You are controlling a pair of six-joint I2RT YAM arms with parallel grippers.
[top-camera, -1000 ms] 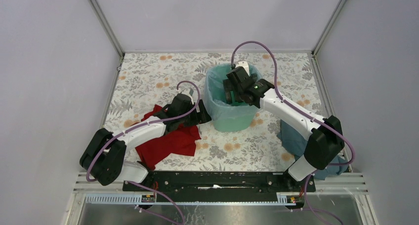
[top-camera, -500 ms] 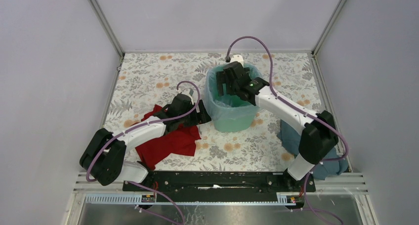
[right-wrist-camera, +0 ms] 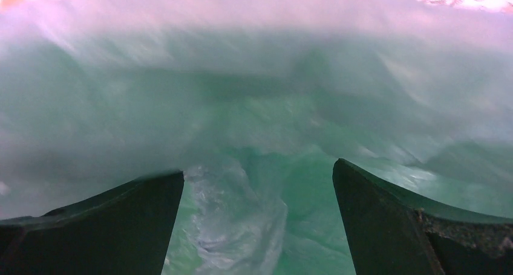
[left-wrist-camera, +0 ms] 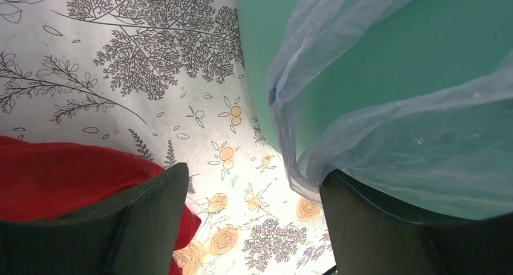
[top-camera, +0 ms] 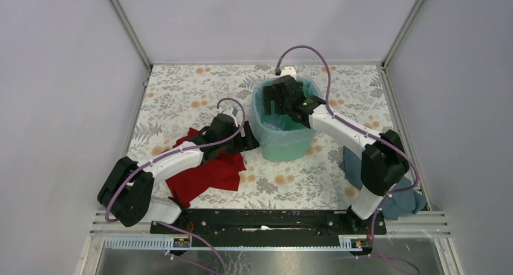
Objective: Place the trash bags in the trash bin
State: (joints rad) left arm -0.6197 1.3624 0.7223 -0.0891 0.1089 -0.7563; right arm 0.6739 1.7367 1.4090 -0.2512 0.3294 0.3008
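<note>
The trash bin (top-camera: 284, 145) is mint-green plastic, smooth with a soft satin sheen. Draped over its rim, the trash bag (left-wrist-camera: 387, 148) is thin translucent plastic film – crinkled, creased and faintly glossy where light catches its folds. The table cover (top-camera: 181, 93) is a smooth printed floral sheet with a slight shine; whether cloth or vinyl cannot be told. The red cloth (top-camera: 209, 175) and the blue-grey cloth (top-camera: 357, 169) look soft, matt and rumpled. The left gripper (left-wrist-camera: 254, 190) has fingers (left-wrist-camera: 151, 220) of matt black plastic, faintly grainy – the right gripper (right-wrist-camera: 257, 184) the same. The arm shells (top-camera: 345, 130) are glossy white plastic, the corner posts (top-camera: 127, 27) brushed metal
</note>
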